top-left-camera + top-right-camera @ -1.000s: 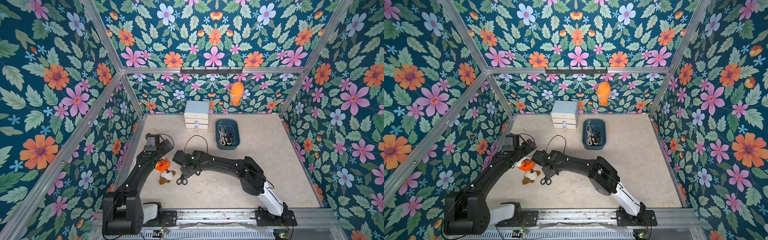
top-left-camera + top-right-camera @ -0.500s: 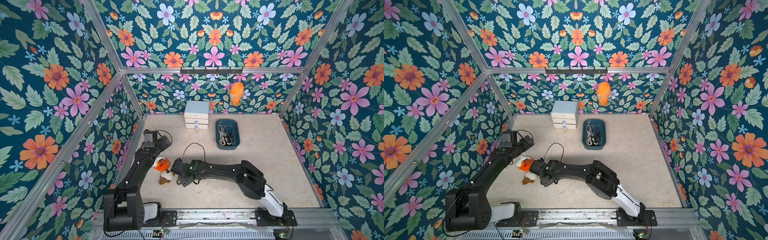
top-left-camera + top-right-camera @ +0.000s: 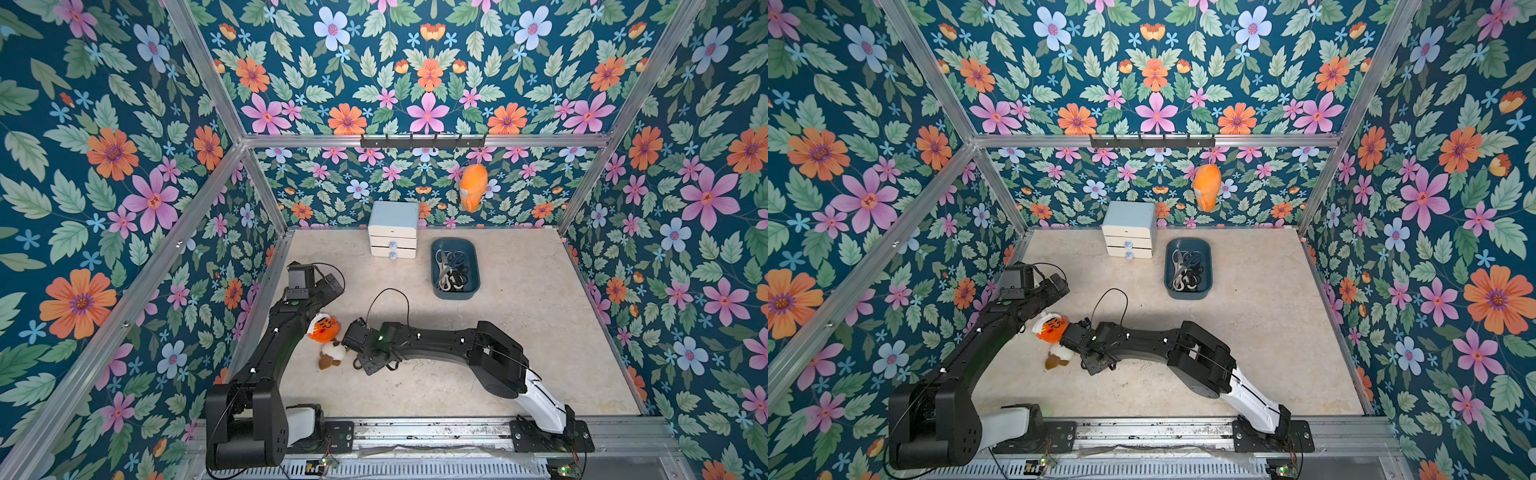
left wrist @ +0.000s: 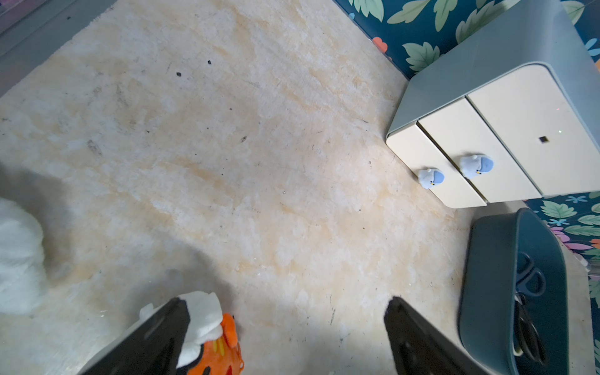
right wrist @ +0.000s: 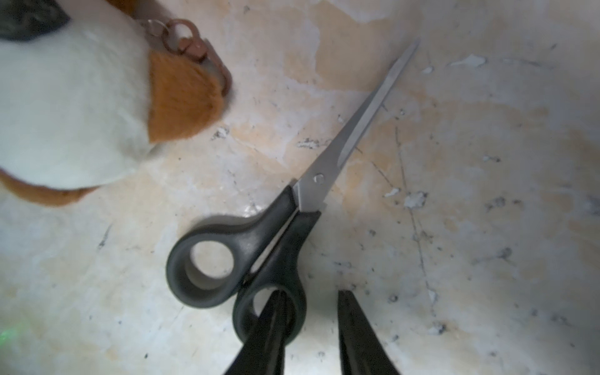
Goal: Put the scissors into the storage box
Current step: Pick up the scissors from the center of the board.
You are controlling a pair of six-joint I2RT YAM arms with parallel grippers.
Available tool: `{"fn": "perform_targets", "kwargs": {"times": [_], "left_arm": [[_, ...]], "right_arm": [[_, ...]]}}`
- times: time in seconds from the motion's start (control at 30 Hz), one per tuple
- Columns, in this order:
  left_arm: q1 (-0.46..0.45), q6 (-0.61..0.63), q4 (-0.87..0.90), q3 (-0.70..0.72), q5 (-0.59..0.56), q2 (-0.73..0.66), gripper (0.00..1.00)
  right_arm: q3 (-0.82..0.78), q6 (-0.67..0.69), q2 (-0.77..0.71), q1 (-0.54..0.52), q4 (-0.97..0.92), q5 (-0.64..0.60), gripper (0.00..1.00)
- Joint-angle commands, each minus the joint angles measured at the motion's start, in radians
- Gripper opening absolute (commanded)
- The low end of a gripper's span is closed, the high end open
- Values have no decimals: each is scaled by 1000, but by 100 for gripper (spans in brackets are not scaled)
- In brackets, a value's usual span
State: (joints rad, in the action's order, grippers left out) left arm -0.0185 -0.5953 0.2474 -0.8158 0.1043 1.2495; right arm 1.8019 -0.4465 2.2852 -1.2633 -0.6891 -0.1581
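The counter (image 3: 519, 353) is occupied at the back by the blue storage box (image 3: 455, 294), in which several scissors (image 3: 451, 268) are piled; the left fingers (image 4: 156, 337) are held wide apart, empty; a black-handled pair (image 5: 292, 207) is laid flat beside a plush toy (image 5: 74, 107), one loop's rim straddled by the parted right fingers (image 5: 354, 331), not yet clamped.

No text, label, brand or number was legible on the black-handled steel scissors (image 5: 292, 207), dark teal plastic storage box (image 3: 455, 294) or elsewhere.

Black-handled scissors (image 5: 305, 191) with silver blades, dark teal storage box (image 3: 455, 294), cream and pale-blue drawer cabinet (image 3: 392, 216), mottled beige counter (image 3: 519, 332), teal floral walls (image 3: 415, 83)
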Motion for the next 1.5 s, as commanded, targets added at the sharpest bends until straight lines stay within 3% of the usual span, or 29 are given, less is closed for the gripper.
{"fn": "perform_targets", "kwargs": {"times": [0.0, 0.23, 0.47, 0.77, 1.07, 1.47], "left_arm": [[1, 12, 8, 3, 0, -7, 99], [2, 14, 5, 3, 7, -2, 99], [2, 16, -11, -3, 30, 21, 99], [1, 19, -24, 1, 46, 31, 99], [2, 32, -14, -9, 51, 36, 99], [2, 42, -10, -14, 57, 41, 99]], "right_arm": [[4, -14, 16, -3, -15, -11, 27], [20, -37, 64, -2, -162, -77, 17], [-90, -59, 10, -1, -189, -62, 16], [-100, -94, 10, 2, -244, -49, 12], [-76, -107, 47, 15, -225, -46, 0], [-58, -126, 48, 32, -173, -18, 0]]}}
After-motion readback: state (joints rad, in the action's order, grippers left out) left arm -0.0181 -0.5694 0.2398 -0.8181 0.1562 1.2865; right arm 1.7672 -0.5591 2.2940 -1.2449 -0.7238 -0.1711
